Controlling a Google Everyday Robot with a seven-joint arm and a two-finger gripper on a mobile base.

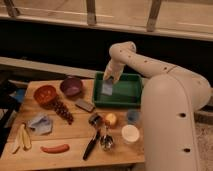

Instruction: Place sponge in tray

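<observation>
The gripper (109,79) hangs over the green tray's (131,99) left half, open above the light-blue sponge (107,88), which lies on the tray floor. At the tray's 9 o'clock sits a purple bowl (71,86), an orange-red bowl (45,94) farther out. At 7 o'clock lies a dark block (84,105); at 6 o'clock, an apple (110,119) and blue cup (132,116).

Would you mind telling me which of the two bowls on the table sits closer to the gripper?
The purple bowl. It sits just left of the green tray, where the gripper hangs over the sponge; the red bowl lies farther left.
</observation>
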